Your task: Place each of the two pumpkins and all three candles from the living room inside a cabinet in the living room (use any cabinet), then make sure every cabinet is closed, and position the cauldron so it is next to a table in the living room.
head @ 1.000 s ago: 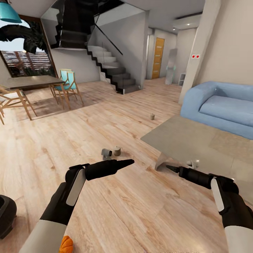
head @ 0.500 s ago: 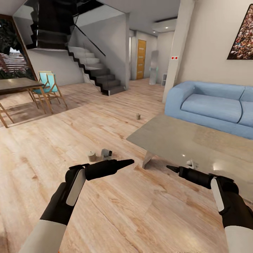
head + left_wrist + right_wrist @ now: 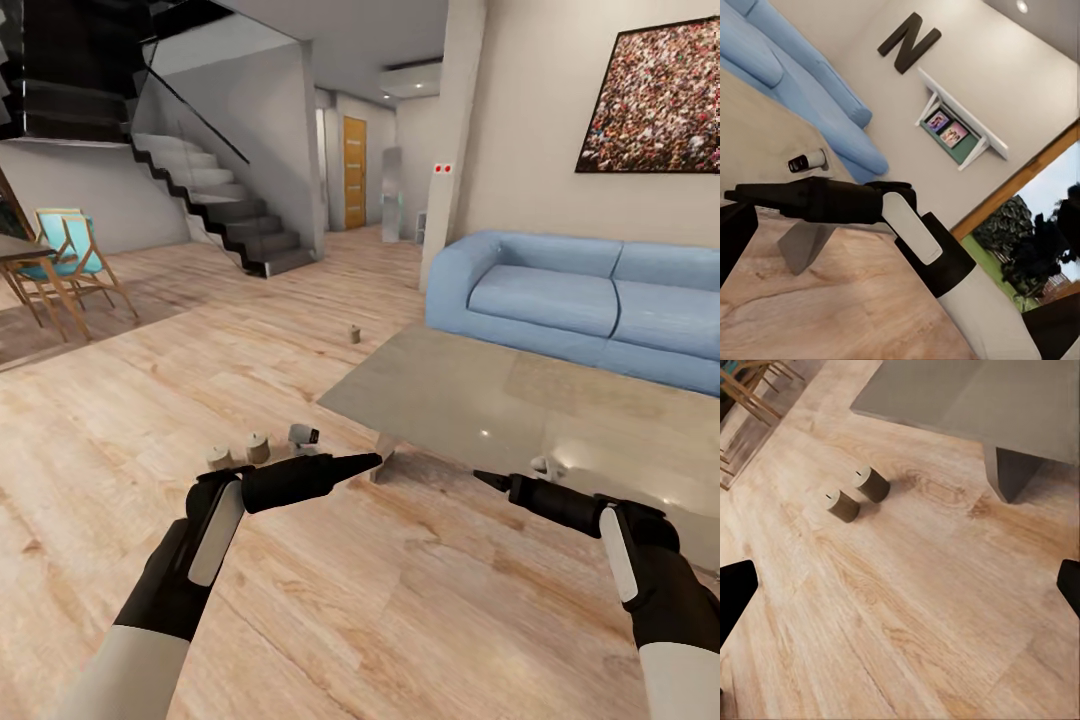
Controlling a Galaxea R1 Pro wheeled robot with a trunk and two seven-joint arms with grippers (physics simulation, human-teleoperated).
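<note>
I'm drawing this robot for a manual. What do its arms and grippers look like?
Both arms match: white rounded upper segments, then matte black forearms, each with a long white oval panel. The left gripper and right gripper are black, tapering to slim pointed fingers. No cables or markings visible.

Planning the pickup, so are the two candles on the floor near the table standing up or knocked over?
Upright. Both candles stand on the floor, flat round tops up.
</note>
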